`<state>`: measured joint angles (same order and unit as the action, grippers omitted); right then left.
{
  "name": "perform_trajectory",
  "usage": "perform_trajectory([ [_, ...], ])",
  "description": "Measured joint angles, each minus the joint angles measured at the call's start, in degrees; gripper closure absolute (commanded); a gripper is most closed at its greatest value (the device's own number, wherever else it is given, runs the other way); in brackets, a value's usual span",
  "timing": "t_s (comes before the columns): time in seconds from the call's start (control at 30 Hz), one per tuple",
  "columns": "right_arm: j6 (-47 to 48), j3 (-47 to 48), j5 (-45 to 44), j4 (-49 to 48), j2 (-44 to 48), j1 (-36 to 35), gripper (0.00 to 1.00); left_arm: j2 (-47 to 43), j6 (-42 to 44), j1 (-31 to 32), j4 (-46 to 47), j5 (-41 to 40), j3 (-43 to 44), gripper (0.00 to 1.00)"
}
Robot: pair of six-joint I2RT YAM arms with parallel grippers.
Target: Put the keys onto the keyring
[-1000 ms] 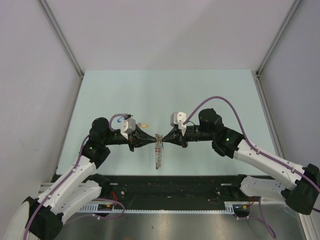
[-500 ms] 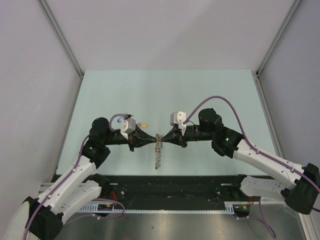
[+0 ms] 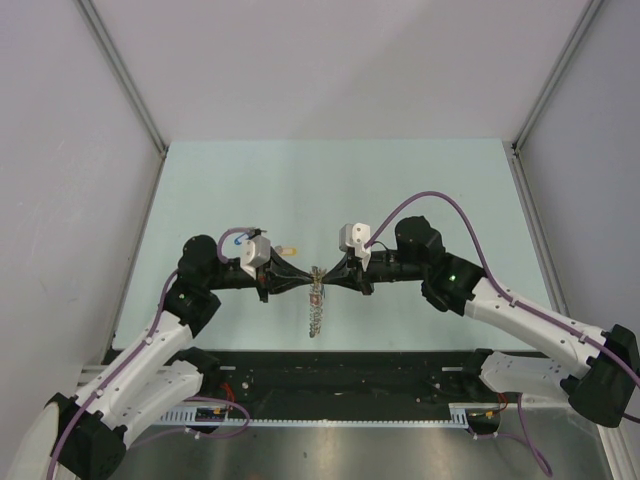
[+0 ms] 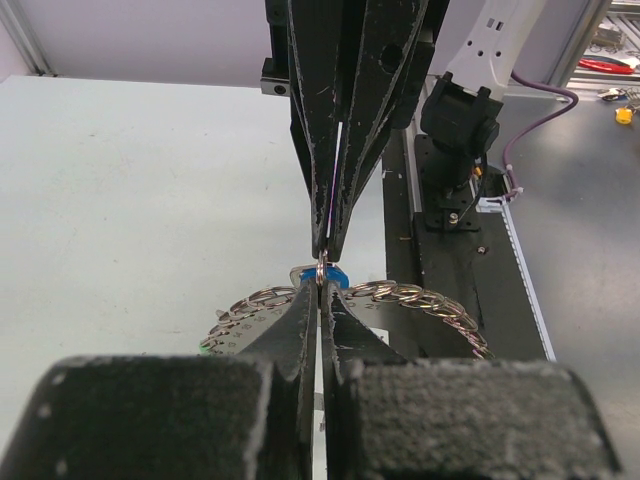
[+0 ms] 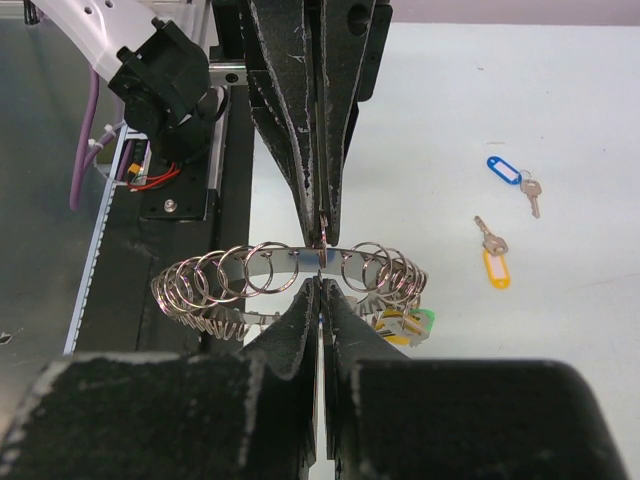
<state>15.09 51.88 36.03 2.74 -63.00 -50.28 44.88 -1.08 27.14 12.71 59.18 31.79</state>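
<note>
The keyring [image 3: 317,312], a metal band strung with many small split rings, hangs in the air between both grippers. It also shows in the left wrist view [image 4: 440,305] and the right wrist view [image 5: 235,270]. My left gripper [image 3: 307,283] is shut, its tips [image 4: 320,290] pinching the keyring at a small split ring [image 4: 321,271]. My right gripper [image 3: 327,282] is shut and meets it tip to tip [image 5: 320,286]. A blue-tagged key [image 4: 333,277] sits between its fingers, mostly hidden. Yellow and green tags [image 5: 403,326] hang on the keyring.
Two loose keys lie on the pale green table [image 3: 420,190]. One has a blue tag [image 5: 505,170] and one a yellow tag [image 5: 495,266]; the yellow one also shows behind the left wrist [image 3: 289,246]. A black rail [image 3: 330,370] runs along the near edge.
My right gripper has stayed in place. The keyring still hangs between the tips, barely moved.
</note>
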Motion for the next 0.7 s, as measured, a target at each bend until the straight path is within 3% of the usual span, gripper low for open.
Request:
perform_trajectory([
  [0.7,-0.11,0.0,0.11,-0.04,-0.02,0.0,1.0,0.0,-0.02,0.0,0.55,0.94,0.0,1.0],
])
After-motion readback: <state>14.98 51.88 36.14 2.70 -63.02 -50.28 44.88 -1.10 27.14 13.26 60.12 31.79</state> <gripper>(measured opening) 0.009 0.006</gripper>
